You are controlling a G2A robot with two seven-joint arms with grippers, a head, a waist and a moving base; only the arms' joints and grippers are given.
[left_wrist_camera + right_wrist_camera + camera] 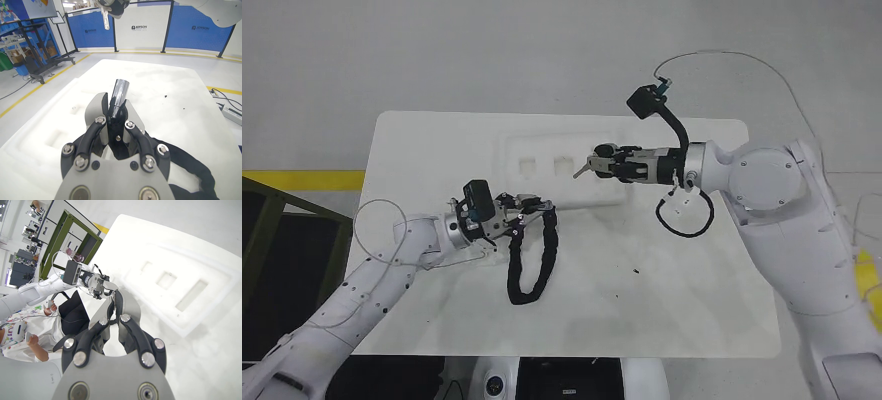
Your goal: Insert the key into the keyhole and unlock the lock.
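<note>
My left gripper (530, 208) is shut on the lock's chrome cylinder (120, 91), held well above the white table with its open end pointing away from the wrist. The lock's black sleeved chain (525, 262) hangs from it in a loop, clear of the table. In the left wrist view the fingers (98, 106) clamp the cylinder's base. My right gripper (595, 165) is shut on the silver key (581, 173), over the foam tray, tip aimed toward the lock and apart from it. The key (105, 19) hangs high above the cylinder. In the right wrist view the key (113, 296) sits edge-on between the pads.
A white foam tray (542, 145) with three rectangular recesses lies across the back of the table (692, 300). A green metal frame (277, 205) stands off the table's left side. Small dark specks (639, 269) dot the table.
</note>
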